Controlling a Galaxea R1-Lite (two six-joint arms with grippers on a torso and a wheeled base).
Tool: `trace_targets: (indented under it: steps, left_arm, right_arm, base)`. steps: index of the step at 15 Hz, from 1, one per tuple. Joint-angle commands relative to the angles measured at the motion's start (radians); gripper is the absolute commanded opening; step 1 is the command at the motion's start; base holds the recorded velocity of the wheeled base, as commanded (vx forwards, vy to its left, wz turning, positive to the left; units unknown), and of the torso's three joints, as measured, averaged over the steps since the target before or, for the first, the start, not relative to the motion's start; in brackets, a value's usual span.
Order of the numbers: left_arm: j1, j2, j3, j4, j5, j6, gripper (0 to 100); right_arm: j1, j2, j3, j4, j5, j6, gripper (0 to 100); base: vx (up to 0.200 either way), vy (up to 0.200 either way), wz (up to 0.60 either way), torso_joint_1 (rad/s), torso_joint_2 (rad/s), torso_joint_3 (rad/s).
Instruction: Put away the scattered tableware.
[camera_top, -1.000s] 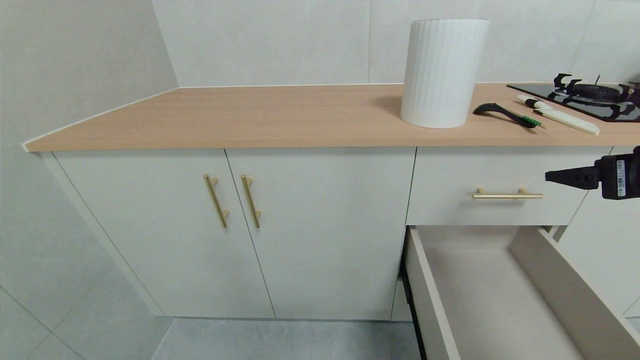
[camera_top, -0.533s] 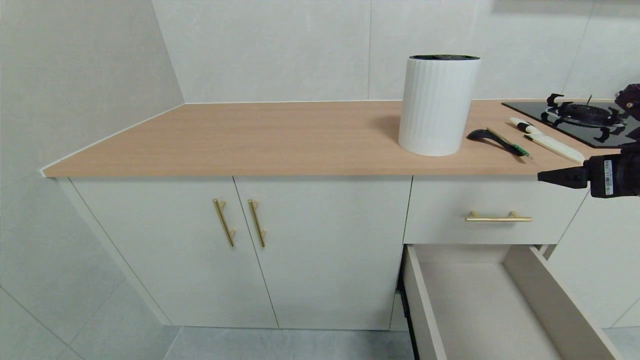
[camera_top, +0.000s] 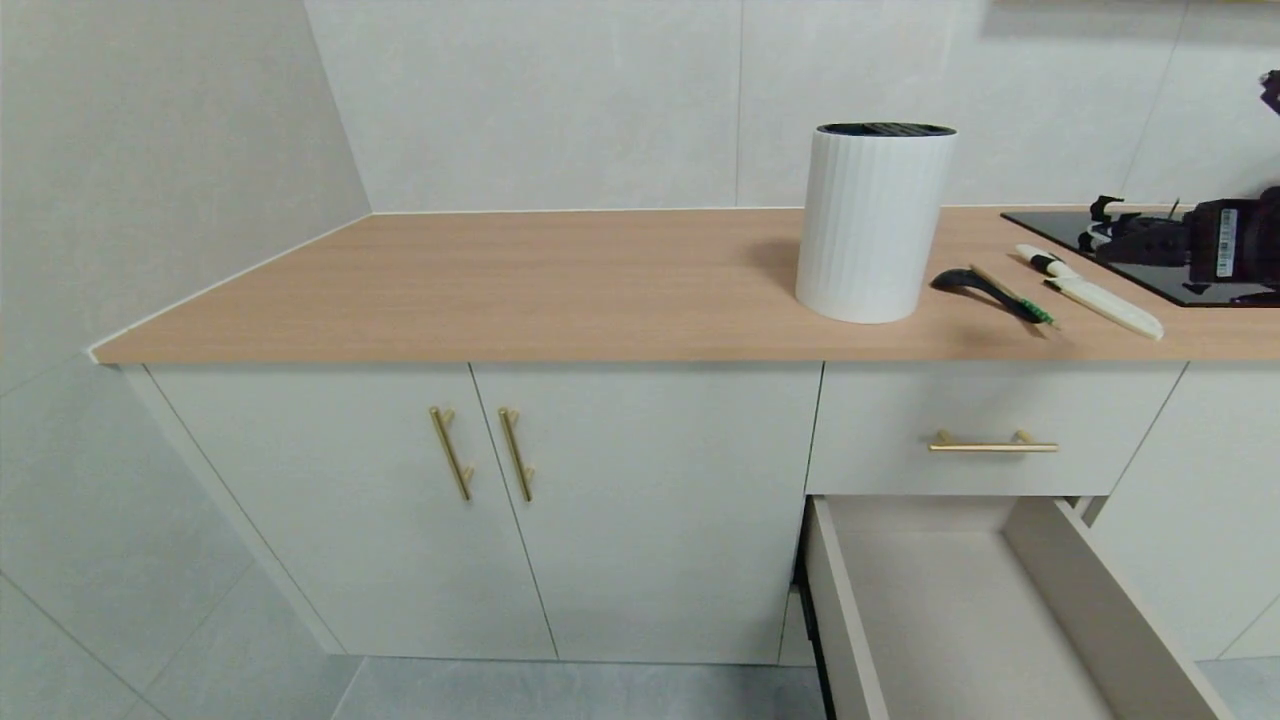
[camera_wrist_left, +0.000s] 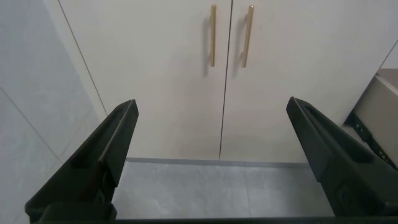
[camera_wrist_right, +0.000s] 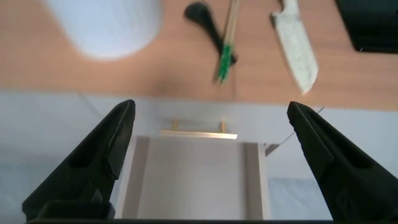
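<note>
One holder (camera_top: 868, 225), spoon (camera_top: 957, 281), knife (camera_top: 1102, 301); two chopsticks (camera_wrist_right: 229, 34)

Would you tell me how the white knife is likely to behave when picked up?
The white knife lies flat on the counter, so its thin blade probably offers little purchase. It looks stiff and smooth, possibly slippery; the thicker handle seems the safer hold.

Left end effector (camera_wrist_left: 211, 106) spread, right end effector (camera_wrist_right: 211, 107) spread

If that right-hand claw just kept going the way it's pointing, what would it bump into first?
Probably the white knife, which lies on the counter just ahead of the right gripper. The chopsticks come after it. Depth is unclear, so the gripper might pass above both.
</note>
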Motion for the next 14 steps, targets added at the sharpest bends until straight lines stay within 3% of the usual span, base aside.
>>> trace_targets:
  steps: [1, 3, 14]
  left_arm:
    - [0.0, 0.0, 0.0, -0.002, 0.0, 0.0, 100]
    - [0.0, 0.0, 0.0, 0.0, 0.0, 0.0, 100]
    - [0.0, 0.0, 0.0, 0.0, 0.0, 0.0, 100]
  right_arm:
    - [-0.034, 0.274, -0.237, 0.111, -0.014, 0.049, 100]
    - [-0.041, 0.347, -0.306, 0.143, -0.043, 0.065, 100]
    - [-0.014, 0.444, -0.357, 0.143, 0.01, 0.101, 100]
  base:
    - [0.0, 0.0, 0.0, 0.0, 0.0, 0.0]
    - [0.0, 0.0, 0.0, 0.0, 0.0, 0.0]
    - [0.0, 0.0, 0.0, 0.0, 0.0, 0.0]
